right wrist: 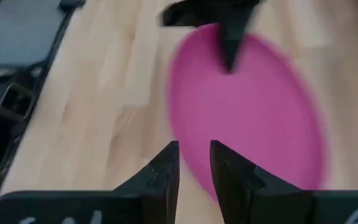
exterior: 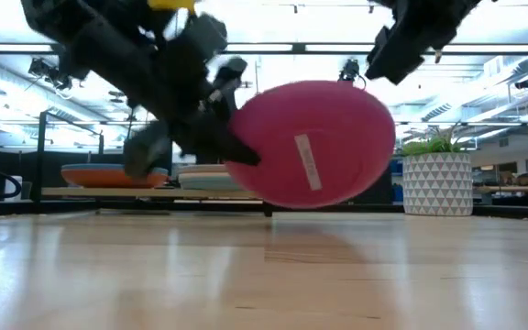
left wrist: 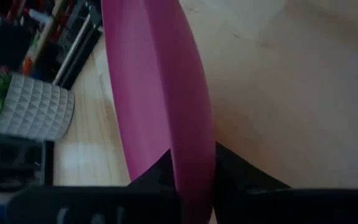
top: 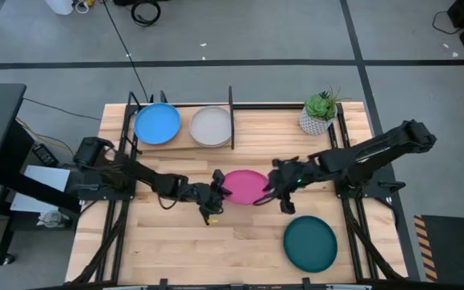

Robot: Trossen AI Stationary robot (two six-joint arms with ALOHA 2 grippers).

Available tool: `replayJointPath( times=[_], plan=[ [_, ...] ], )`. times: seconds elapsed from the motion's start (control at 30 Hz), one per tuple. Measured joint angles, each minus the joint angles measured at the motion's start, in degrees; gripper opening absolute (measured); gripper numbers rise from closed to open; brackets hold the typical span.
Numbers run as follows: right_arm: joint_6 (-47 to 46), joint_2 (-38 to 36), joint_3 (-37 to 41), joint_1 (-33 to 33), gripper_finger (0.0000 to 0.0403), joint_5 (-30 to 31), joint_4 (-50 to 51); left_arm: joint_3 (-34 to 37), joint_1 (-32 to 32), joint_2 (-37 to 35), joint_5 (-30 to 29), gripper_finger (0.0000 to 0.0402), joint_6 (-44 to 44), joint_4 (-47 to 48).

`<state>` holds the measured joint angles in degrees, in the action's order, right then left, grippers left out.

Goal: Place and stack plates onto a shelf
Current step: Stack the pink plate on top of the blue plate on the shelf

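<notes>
Currently the left gripper (top: 218, 188) pinches the magenta plate (top: 245, 186) by its rim, holding it tilted clear of the table (top: 176, 242) at mid-table. Right gripper (top: 274, 192) sits just beside the opposite rim, fingers slightly parted, holding nothing.

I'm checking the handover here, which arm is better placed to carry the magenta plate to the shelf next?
Left, probably. The left gripper is shut on the magenta plate, tilted off the table. The right gripper is open beside the plate's far edge, gripping nothing. The shelf is on the left arm's side.
</notes>
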<state>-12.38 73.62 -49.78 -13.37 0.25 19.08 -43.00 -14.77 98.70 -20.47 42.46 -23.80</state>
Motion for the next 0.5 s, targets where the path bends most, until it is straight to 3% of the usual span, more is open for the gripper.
replayJointPath(
  times=[0.23,0.5],
  plan=[
    [0.2,-8.6,0.0,-0.4,0.0099,15.2,3.7,0.0,-4.2,-11.4,-1.8,0.0058,-12.1,18.4],
    [0.5,-7.5,0.0,-0.4,0.0098,18.8,4.2,0.0,-11.1,-22.4,-17.7,0.0059,-19.7,32.3]
  ],
)
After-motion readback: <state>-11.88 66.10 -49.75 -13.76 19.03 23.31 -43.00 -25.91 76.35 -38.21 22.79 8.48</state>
